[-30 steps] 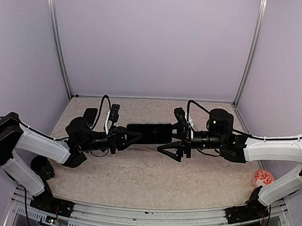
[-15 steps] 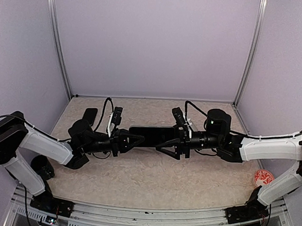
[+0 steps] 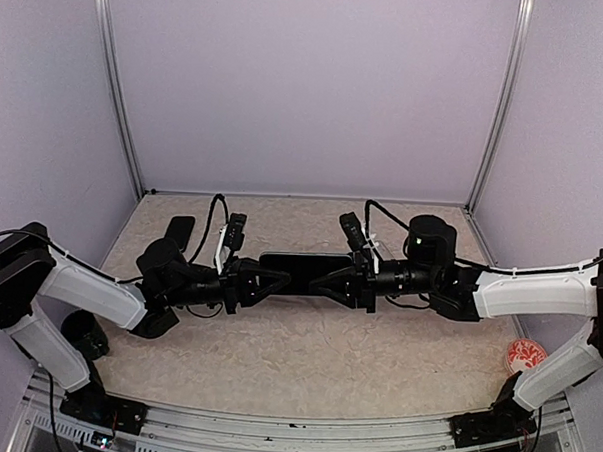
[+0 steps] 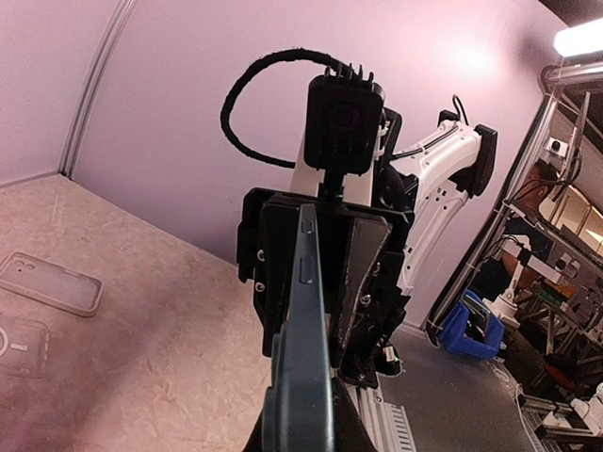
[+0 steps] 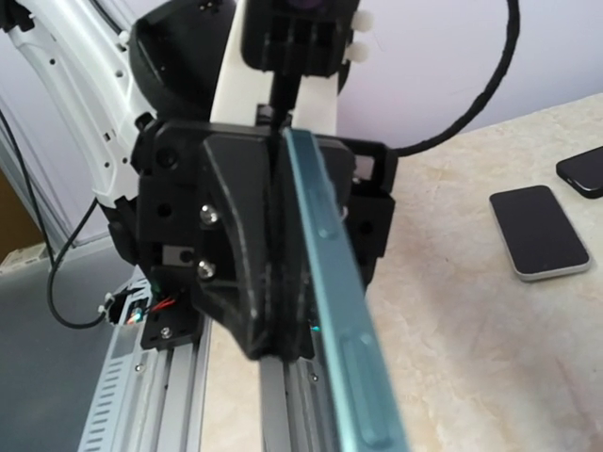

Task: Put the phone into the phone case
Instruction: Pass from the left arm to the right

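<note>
A dark slab phone (image 3: pixel 302 270) hangs level above the table between the two arms. My left gripper (image 3: pixel 269 278) is shut on its left end. From the other side, my right gripper (image 3: pixel 329 280) is still closing its fingers on the right end. In the left wrist view the phone's edge (image 4: pixel 306 358) runs up to the right gripper's black body (image 4: pixel 325 254). Seen from the right wrist, its teal edge (image 5: pixel 330 273) leads to the left gripper (image 5: pixel 250 245). The phone case (image 4: pixel 19 347), clear with a white ring mark, lies flat on the table at the frame's left edge.
A second clear case (image 4: pixel 52 282) lies beside the ringed one. A spare dark phone (image 5: pixel 539 231) and another (image 5: pixel 584 169) lie on the table; one shows at the back left (image 3: pixel 181 228). A red-and-white disc (image 3: pixel 525 354) sits near the right arm's base.
The right gripper's wide-open fingers moved left and are closing onto the phone's right end. The left arm, still holding the phone, shifted slightly right and toward the front.
</note>
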You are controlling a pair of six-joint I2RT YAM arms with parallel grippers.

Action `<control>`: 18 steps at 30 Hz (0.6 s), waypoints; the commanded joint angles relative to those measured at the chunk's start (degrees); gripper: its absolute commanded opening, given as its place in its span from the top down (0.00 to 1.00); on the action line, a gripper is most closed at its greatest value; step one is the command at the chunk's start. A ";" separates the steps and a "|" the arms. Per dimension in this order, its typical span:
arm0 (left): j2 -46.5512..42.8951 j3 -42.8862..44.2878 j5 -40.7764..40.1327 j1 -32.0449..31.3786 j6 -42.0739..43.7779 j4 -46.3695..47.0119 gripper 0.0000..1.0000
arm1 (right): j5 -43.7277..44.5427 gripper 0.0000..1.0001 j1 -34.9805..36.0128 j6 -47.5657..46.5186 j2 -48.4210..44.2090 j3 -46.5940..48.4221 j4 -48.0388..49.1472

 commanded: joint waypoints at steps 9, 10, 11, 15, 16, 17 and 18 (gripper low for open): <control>-0.46 1.28 -2.84 0.38 0.33 0.42 1.00 | -5.66 1.00 -1.18 0.31 -1.81 0.56 0.96; -0.29 1.27 -2.88 0.35 0.24 0.53 0.99 | -6.57 1.00 -1.14 0.53 -1.58 0.81 0.88; -0.13 1.31 -2.82 0.33 0.08 0.68 0.97 | -7.29 1.00 -1.20 0.73 -1.41 1.02 0.80; 0.43 1.36 -2.76 0.33 -0.39 1.16 0.94 | -9.40 1.00 -1.22 1.45 -0.95 1.12 0.91; 0.54 1.35 -2.84 0.33 -0.40 1.17 0.92 | -9.67 1.00 -1.22 1.56 -0.88 1.14 0.81; 0.57 1.33 -2.88 0.33 -0.40 1.05 0.88 | -9.73 1.00 -1.27 1.58 -0.86 1.23 0.52; 0.47 1.21 -3.17 0.33 -0.28 0.91 0.84 | -9.40 1.00 -1.31 1.58 -0.92 1.25 0.13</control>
